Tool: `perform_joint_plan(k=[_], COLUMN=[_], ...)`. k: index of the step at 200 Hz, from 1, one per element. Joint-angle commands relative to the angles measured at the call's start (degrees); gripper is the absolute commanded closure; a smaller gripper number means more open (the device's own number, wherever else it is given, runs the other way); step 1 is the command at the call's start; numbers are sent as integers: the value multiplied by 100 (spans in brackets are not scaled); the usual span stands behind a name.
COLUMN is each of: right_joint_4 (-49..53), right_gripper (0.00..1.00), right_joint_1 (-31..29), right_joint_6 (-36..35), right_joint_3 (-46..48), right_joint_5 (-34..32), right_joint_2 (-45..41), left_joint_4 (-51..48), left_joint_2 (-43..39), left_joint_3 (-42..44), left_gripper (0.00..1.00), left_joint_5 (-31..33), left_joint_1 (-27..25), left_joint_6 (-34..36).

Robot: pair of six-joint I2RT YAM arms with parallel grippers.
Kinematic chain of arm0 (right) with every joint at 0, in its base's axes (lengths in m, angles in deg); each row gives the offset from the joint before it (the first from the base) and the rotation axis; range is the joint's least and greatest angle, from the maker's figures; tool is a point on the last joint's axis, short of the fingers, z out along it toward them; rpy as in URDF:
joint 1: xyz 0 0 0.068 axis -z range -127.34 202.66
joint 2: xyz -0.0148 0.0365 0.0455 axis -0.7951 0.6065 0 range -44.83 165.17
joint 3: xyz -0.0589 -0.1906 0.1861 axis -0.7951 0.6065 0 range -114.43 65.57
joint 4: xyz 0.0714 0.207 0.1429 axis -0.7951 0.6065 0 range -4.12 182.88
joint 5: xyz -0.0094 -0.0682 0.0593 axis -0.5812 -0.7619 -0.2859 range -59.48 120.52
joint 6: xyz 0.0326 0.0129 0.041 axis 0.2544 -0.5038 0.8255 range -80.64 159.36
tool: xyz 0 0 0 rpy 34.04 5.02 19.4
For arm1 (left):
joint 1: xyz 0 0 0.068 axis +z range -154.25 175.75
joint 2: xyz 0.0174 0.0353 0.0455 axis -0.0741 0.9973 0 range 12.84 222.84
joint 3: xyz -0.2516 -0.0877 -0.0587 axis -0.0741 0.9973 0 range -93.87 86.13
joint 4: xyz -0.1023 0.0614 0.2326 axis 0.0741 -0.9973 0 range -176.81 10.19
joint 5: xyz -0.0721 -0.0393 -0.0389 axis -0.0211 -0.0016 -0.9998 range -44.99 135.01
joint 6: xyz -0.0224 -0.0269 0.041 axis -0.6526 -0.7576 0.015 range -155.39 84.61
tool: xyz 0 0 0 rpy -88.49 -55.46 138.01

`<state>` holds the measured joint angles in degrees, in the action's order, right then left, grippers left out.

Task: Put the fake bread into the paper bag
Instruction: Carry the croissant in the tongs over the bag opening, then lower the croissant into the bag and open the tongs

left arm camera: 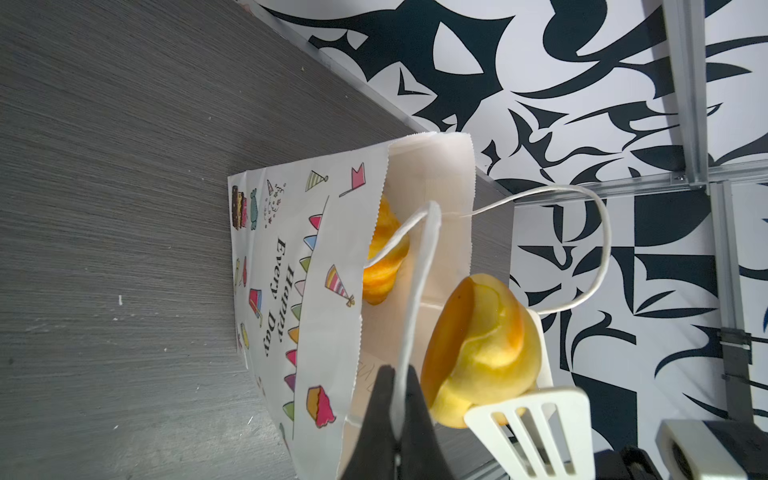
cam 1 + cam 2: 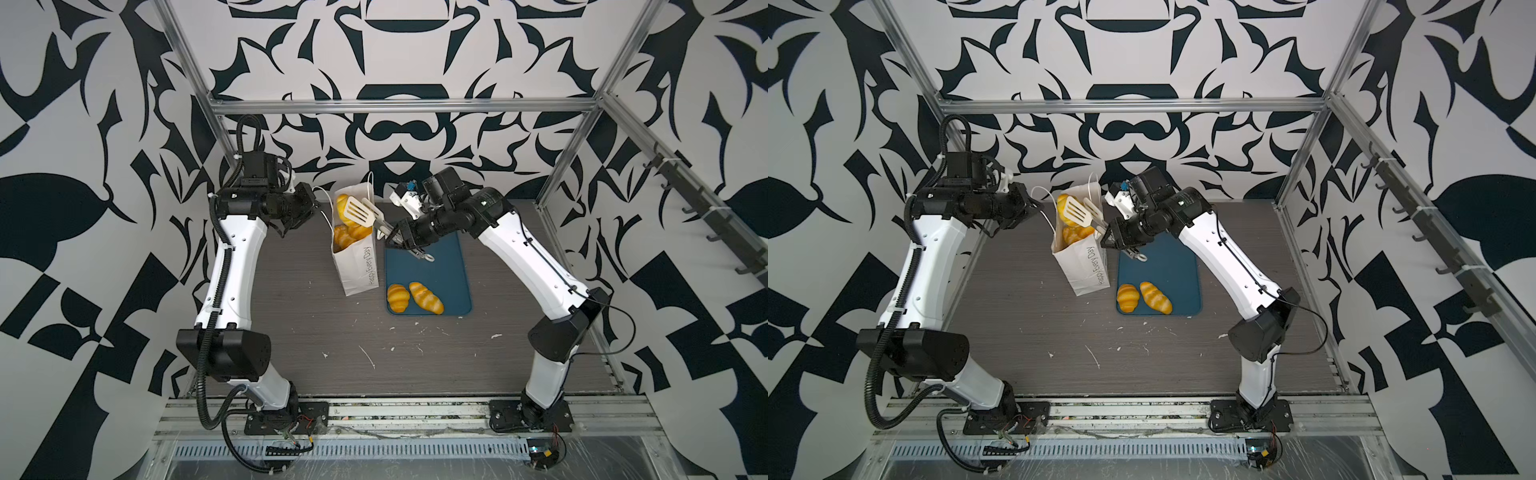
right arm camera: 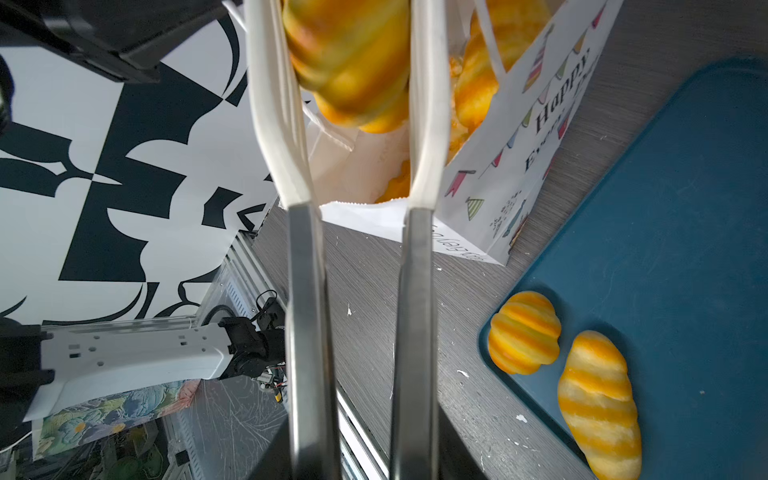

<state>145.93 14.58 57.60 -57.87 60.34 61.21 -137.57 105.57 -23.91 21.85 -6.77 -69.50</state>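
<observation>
The left hand (image 1: 397, 376) is pinched together on a string handle of the paper bag (image 2: 359, 270), which stands at the centre of both top views. The right hand (image 2: 394, 240) is clamped on white-tipped tongs (image 2: 360, 211). The tongs grip one fake bread (image 1: 486, 349) over the bag's open mouth, and more pieces (image 2: 347, 237) lie inside. To the bag's right, a croissant (image 2: 397, 297) and a longer roll (image 2: 426, 298) rest low on the blue tray (image 2: 440, 266) on the bench (image 2: 311, 332).

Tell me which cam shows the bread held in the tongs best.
Left wrist view: the held bread shows nearly whole and sharp, between the tongs' slotted heads at the paper bag's mouth. The right wrist view crops the bread at the frame edge, blurred. In both top views a tong head covers much of it.
</observation>
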Motion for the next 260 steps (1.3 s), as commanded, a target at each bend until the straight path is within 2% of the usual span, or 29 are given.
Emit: perform_joint_plan(k=[1, 260], right_joint_4=[-341, -311], right_gripper=[62, 52], right_joint_1=[-23, -32], right_joint_6=[-101, -66], right_joint_3=[-42, 257], right_joint_5=[15, -46], right_joint_2=[-372, -384], left_joint_4=[-60, -25], left_joint_2=[-167, -283], left_joint_3=[53, 224], left_gripper=[100, 100], left_joint_5=[17, -4], left_joint_1=[25, 24], left_joint_6=[0, -9])
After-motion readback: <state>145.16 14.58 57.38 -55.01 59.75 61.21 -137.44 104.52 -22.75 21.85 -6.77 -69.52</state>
